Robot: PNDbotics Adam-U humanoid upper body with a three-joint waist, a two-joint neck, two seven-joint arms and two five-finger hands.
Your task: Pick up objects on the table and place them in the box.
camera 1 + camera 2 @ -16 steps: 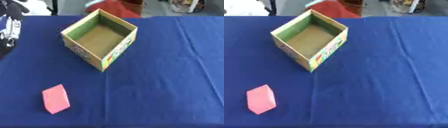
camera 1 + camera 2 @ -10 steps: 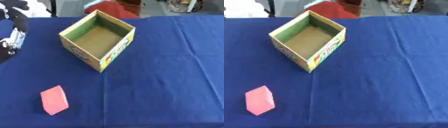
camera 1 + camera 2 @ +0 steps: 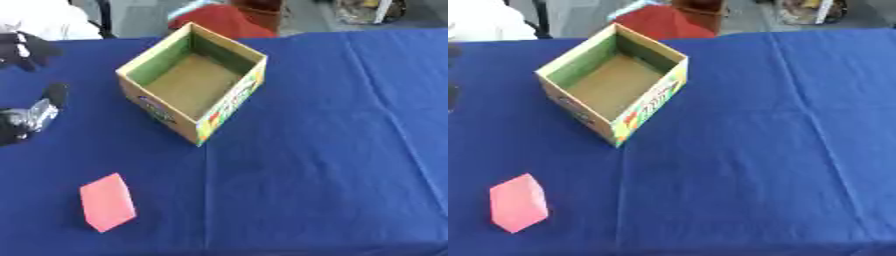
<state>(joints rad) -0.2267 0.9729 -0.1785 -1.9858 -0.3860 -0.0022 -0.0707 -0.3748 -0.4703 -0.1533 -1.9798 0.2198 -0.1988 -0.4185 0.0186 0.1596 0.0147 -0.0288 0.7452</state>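
Left eye view, with the right eye view as its near twin: a table under a blue cloth (image 3: 332,150), bearing an open cardboard box (image 3: 192,82) and one pink block (image 3: 108,201).

Box: it stands toward the far left of the table, turned so that one corner faces the camera. Its top is open and its floor is bare; nothing lies inside it.

Pink block: it lies flat on the cloth near the front left, well apart from the box and nearer the camera than the box. Nothing touches it.

Left hand (image 3: 26,122): it enters at the left edge, level with the box and beyond the block, and touches neither. It shows as a black and silver shape with several dark fingers stretched out above a separate thumb. The hand is open, and it appears to hold nothing.

Right hand: absent from both views.

Progress, as judged from this layout: no part of the task is done. The only object seen on the table besides the box is the block, and it is not yet grasped. What is left is the whole sequence: reach to the block, grasp it, lift it, carry it over the box and release it inside.
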